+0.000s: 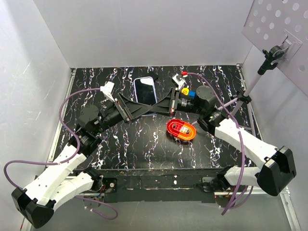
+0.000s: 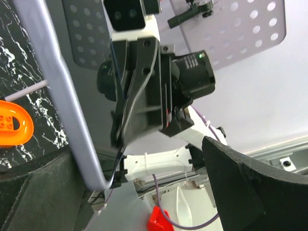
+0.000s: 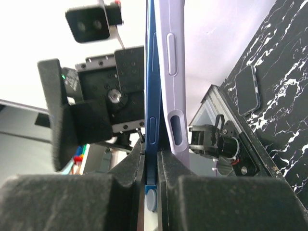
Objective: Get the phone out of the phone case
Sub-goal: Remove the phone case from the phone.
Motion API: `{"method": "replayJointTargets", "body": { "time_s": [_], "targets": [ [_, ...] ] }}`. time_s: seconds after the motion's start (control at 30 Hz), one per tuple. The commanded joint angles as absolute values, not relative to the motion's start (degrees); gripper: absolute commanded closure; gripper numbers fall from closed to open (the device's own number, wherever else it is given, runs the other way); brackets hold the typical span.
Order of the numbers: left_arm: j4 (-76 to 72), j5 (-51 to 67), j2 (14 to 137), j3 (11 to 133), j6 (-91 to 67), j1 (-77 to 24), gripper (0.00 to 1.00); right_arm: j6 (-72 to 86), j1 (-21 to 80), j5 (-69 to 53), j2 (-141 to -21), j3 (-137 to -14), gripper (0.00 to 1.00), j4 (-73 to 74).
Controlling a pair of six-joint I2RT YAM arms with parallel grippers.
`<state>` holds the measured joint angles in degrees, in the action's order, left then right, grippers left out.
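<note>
Two grippers are counted: one left gripper [image 1: 128,111] and one right gripper [image 1: 170,105]. Two phones are seen: one blue phone [image 3: 150,96] and one dark phone [image 1: 145,90]. One lavender case [image 3: 172,57], one orange toy [image 1: 181,129] and one perforated panel [image 1: 269,26] are counted.

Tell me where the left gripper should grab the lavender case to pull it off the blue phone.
Take the lavender case by its long wall with the button cutouts, close to the right gripper, probably coming from its back. The right gripper pinches only the blue phone, and that wall stands proud beside it.
</note>
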<state>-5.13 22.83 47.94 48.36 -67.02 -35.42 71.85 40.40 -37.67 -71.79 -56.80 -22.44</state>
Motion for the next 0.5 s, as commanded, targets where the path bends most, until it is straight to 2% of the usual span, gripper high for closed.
{"method": "replayJointTargets", "body": {
  "time_s": [0.0,0.03,0.1,0.23,0.47],
  "targets": [
    [-6.5,24.0,46.2,44.9,-66.4,-35.8,0.11,75.8,37.6,-32.5,-67.4,-56.3,0.99,-31.3],
    [-7.6,24.3,46.5,44.4,-66.8,-35.7,0.14,75.9,37.4,-32.1,-67.0,-55.9,0.99,-31.4],
    [-9.3,25.0,46.8,44.0,-66.4,-35.8,0.30,76.9,36.9,-31.5,-66.1,-55.2,0.99,-31.1],
    [-9.7,24.4,46.9,44.8,-62.1,-35.8,0.49,80.1,36.6,-32.1,-65.6,-54.2,0.99,-31.9],
    [-10.2,24.8,50.7,49.1,-56.9,-35.7,0.63,79.8,36.6,-32.6,-64.6,-54.8,0.99,-29.9]
  ]
}}
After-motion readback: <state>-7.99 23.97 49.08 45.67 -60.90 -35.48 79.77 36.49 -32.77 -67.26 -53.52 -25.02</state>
